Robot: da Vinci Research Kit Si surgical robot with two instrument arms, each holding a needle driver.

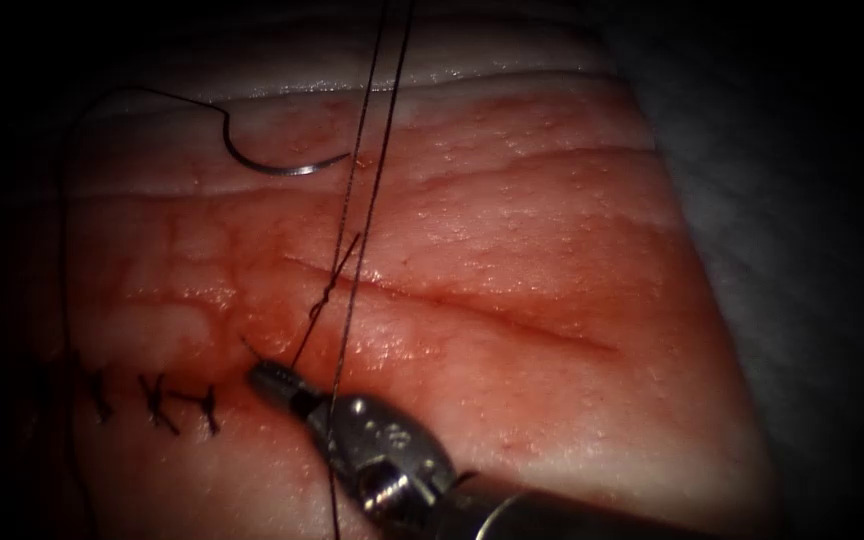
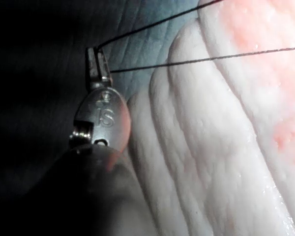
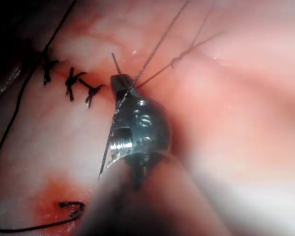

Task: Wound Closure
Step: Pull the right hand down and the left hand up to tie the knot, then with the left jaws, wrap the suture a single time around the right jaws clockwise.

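The tissue (image 1: 552,250) has a cut (image 1: 472,305) running slantwise, with three dark stitches (image 1: 157,400) closing its left end. My right tool (image 1: 272,380) rises from below, jaws shut on a short thread end just right of the stitches; a small tail pokes out past the tip. From there the thread (image 1: 357,200) climbs through a twisted knot (image 1: 327,293) above the cut. Two strands continue up out of view. My left tool (image 2: 98,61) is off the tissue's edge, jaws shut on the thread (image 2: 206,59). The curved needle (image 1: 272,165) lies free on the tissue at far upper left, held by neither tool.
Thread from the needle's tail (image 1: 64,300) trails down the tissue's left edge past the stitches (image 3: 71,81). Red fluid wets the tissue around the cut. Pale layered fat (image 2: 211,162) forms the tissue's side beside the left tool. The right tool (image 3: 119,83) lies low over the tissue.
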